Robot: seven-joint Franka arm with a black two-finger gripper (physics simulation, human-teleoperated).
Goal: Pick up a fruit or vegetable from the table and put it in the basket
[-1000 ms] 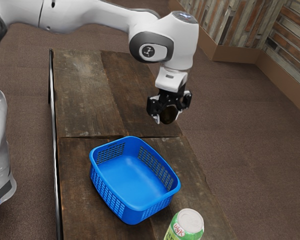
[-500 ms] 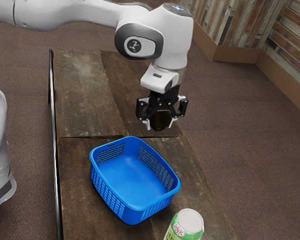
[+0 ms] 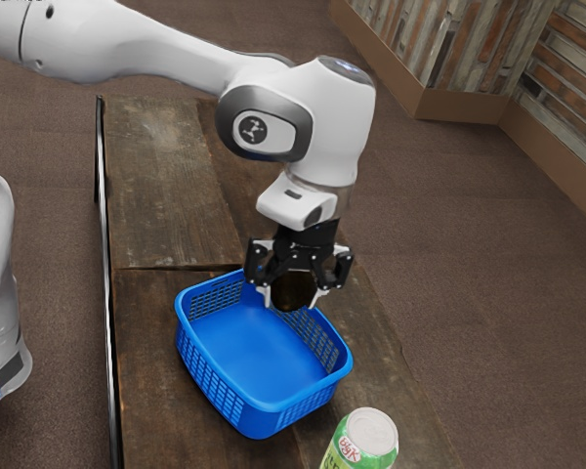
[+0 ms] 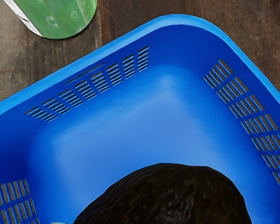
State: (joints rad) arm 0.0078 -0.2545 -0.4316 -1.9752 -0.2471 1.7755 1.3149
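Exterior view: held a dark fruit (image 3: 293, 291), probably an avocado, in the gripper (image 3: 292, 297), pinched from both sides, high over the far end of the blue basket (image 3: 259, 422). Had the picking up done, to judge by that grip, and was at the placing step. Needed a small shift toward the basket's middle, then a lowering inside the rim before letting go. Risked knocking the wall if lowered there, or a bounce if dropped from high. Stood apart from the can (image 3: 366, 435) on the table (image 3: 151, 391).

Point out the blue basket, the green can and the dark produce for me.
Blue basket (image 3: 254, 347): exterior view, bare inner floor.
Green can (image 3: 371, 430): exterior view, lid.
Dark produce (image 4: 168, 198): wrist view, middle of its visible skin.
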